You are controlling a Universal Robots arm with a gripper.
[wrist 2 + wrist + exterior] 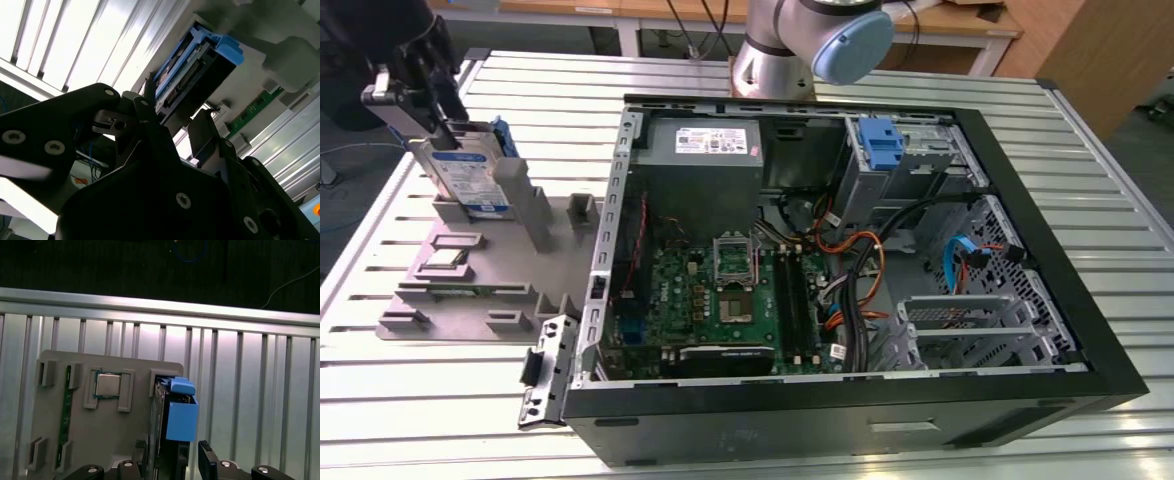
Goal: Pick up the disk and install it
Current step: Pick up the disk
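Note:
The disk [470, 180] stands on edge in a slot of the grey holder plate [480, 260] at the exterior view's left, its white-and-blue label facing out and a blue carrier around it. My gripper [447, 135] is lowered over its top end. In both wrist views the fingers straddle the disk [177, 420], one on each flat side, with slivers of light between them and the drive. My gripper [172, 450] is open, and the disk [195, 65] still rests in its slot between the black fingers [145, 107].
The open computer case [854, 250] lies to the exterior view's right of the holder, with a blue caddy [881, 145] in its drive bay at the back. A processor chip [107, 385] and a memory stick [66, 405] sit in the holder's other slots. The arm's base [787, 50] stands behind the case.

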